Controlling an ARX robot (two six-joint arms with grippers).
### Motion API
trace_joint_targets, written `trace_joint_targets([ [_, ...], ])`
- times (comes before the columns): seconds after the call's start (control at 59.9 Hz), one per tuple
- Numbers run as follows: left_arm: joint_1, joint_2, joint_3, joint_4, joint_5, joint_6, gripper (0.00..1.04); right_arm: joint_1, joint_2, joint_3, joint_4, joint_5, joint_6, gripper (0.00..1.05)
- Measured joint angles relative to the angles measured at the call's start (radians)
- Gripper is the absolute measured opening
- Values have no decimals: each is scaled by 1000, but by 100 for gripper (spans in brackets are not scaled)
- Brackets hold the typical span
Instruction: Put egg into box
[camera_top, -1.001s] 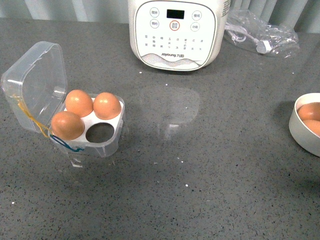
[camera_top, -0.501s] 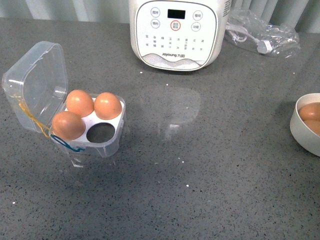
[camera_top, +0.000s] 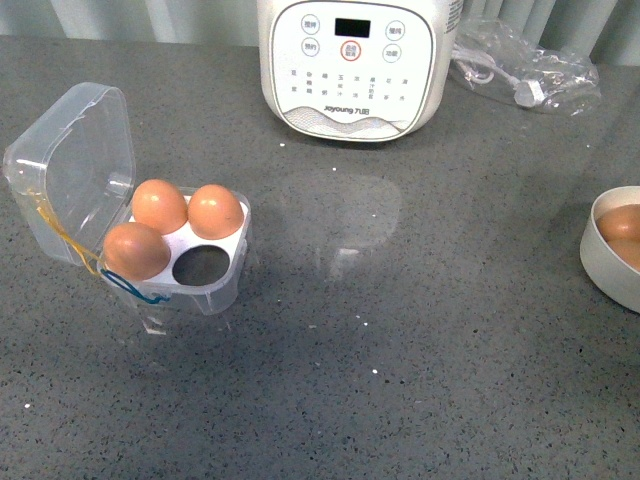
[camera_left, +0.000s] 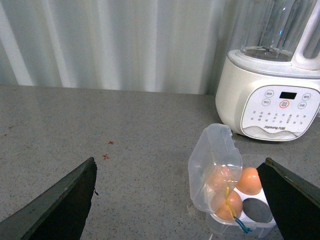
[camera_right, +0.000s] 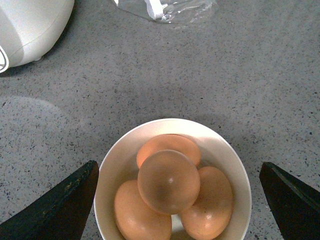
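The box stands open at the left of the counter, its clear lid tipped back. Three brown eggs sit in its white tray, and the near right hole holds nothing. The left wrist view shows the box from its lid side, ahead of my open left gripper, which holds nothing. My open right gripper hovers over the white bowl. Several eggs are piled in the bowl, and the top egg lies between the fingers and below them. Neither gripper shows in the front view.
A big white cooker with buttons stands at the back centre. A crumpled clear bag with a cable lies to its right. The bowl sits at the counter's right edge, partly cut off. A striped curtain closes the back.
The front view has shifted by a few pixels. Nothing on the counter has moved.
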Motion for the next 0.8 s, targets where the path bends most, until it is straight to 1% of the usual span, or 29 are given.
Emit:
trace_joint_targets([
  [0.684, 0, 0, 0, 0, 0, 0, 98, 8, 212, 72, 51, 42, -55, 97],
  [0.734, 0, 0, 0, 0, 0, 0, 98, 8, 214, 73, 51, 42, -55, 92],
  [0.801, 0, 0, 0, 0, 0, 0, 98, 8, 216, 75, 53, 41, -59, 81],
])
